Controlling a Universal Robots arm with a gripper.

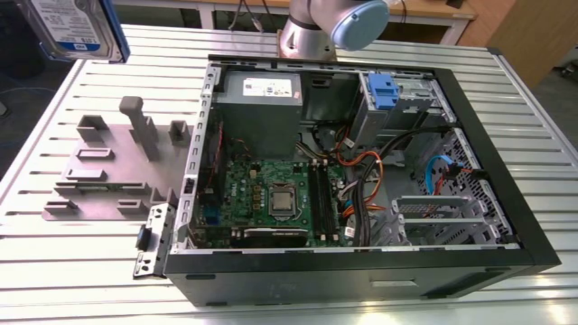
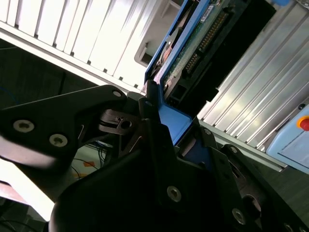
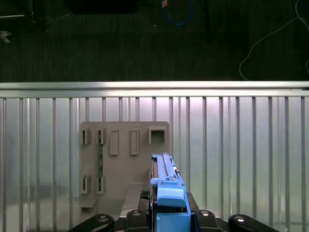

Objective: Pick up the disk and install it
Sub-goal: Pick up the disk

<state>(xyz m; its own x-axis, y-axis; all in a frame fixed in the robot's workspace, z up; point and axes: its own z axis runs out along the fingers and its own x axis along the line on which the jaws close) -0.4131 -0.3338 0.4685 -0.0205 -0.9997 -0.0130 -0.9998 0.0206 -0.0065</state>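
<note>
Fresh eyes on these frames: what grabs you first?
The open computer case sits mid-table in the exterior view, its motherboard exposed. The disk hangs in the air at that view's upper left corner, well clear of the case. In the first wrist view its blue-framed edge is clamped between the jaws, with a grey fixture plate beyond it.

On my feed the arm (image 1: 307, 37) is a silver-grey metal tube with a rounded pale blue joint cap (image 1: 359, 22). The gripper (image 2: 174, 116) is all matte black, with chunky angular links dotted with small shiny screws (image 2: 23, 125).
</note>
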